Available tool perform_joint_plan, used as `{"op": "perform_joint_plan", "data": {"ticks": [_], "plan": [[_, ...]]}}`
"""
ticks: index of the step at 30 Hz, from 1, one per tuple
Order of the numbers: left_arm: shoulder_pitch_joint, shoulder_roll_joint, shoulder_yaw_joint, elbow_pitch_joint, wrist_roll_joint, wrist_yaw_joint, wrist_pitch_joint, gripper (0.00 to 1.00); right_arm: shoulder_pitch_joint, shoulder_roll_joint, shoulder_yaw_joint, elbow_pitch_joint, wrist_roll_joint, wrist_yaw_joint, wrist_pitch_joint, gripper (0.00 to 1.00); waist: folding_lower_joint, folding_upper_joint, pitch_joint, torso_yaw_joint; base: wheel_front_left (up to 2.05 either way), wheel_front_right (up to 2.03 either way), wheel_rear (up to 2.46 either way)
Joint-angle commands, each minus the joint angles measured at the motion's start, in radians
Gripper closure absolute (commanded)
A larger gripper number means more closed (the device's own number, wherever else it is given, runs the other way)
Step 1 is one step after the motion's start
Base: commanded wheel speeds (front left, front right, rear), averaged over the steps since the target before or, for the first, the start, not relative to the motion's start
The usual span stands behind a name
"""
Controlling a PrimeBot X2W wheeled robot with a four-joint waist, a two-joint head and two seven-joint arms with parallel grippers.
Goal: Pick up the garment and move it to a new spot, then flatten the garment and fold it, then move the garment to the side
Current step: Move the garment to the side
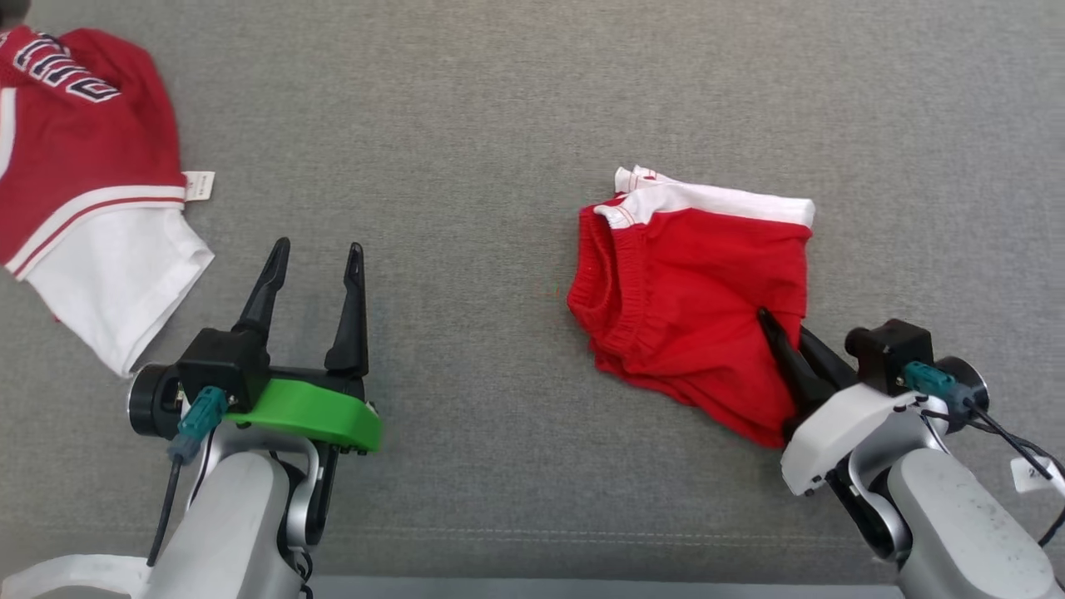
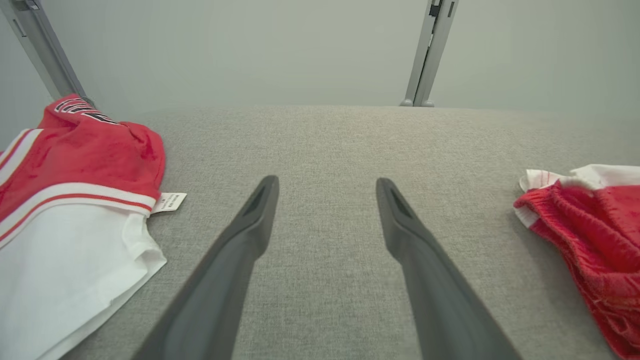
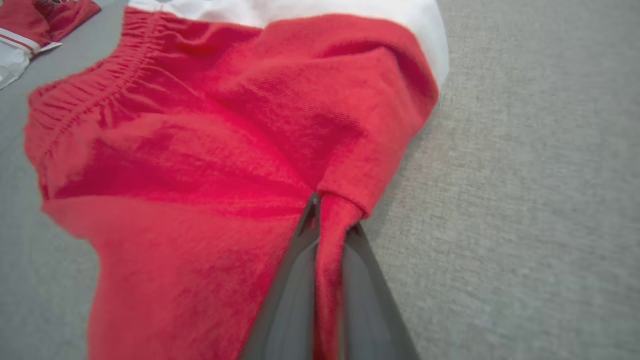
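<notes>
1. A folded pair of red knit shorts with a gathered waistband and white trim (image 1: pixel 699 274) is laid on the grey woven cloth surface (image 1: pixel 499 108), to the right of centre in the head view.
2. The right gripper (image 3: pixel 334 220) is placed at the lower right edge of the shorts. Its jaws are clamped on a pinched ridge of the red fabric, which is pressed between the two dark fingers (image 3: pixel 292 300).
3. The left gripper (image 1: pixel 319 249) is held over bare surface, well apart from the shorts and to their left. Its jaws are spread wide, with nothing between them.
4. A second red-and-white garment with lettering (image 1: pixel 83 166), bearing a small white label (image 1: pixel 199 185), is seen at the far left.
</notes>
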State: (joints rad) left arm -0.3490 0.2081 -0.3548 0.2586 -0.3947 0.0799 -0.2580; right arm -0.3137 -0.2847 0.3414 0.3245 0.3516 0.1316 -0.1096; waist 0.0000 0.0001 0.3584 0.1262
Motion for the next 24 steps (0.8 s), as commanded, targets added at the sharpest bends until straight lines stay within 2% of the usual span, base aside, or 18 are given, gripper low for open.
{"op": "perform_joint_plan", "data": {"ticks": [1,8,12,19,24], "plan": [[-0.020,0.010,0.003,-0.009,0.007,0.004,0.001,0.00,0.023,-0.013,-0.011,-0.010,-0.018,-0.002,-0.008,1.00,0.0000,-0.0001,0.016,-0.085,0.00,0.00,0.00],[-0.047,0.052,-0.001,-0.063,0.024,0.007,0.045,0.00,0.073,-0.059,-0.103,-0.049,-0.061,-0.002,-0.020,1.00,0.0000,-0.0001,0.048,-0.225,0.00,0.00,0.00],[-0.078,0.071,-0.018,-0.101,0.041,0.001,0.082,0.00,0.022,-0.104,-0.160,-0.033,-0.095,-0.002,-0.043,1.00,0.0000,-0.0001,0.083,-0.286,0.00,0.00,0.00],[-0.156,0.087,-0.068,-0.152,0.075,-0.031,0.145,0.00,-0.141,-0.174,-0.229,0.100,-0.135,-0.002,-0.103,1.00,0.0000,-0.0001,0.145,-0.358,0.00,0.00,0.00],[-0.217,0.092,-0.109,-0.188,0.105,-0.055,0.188,0.00,-0.271,-0.219,-0.224,0.216,-0.147,-0.002,-0.138,1.00,0.0000,-0.0001,0.203,-0.385,0.00,0.00,0.00]]}}
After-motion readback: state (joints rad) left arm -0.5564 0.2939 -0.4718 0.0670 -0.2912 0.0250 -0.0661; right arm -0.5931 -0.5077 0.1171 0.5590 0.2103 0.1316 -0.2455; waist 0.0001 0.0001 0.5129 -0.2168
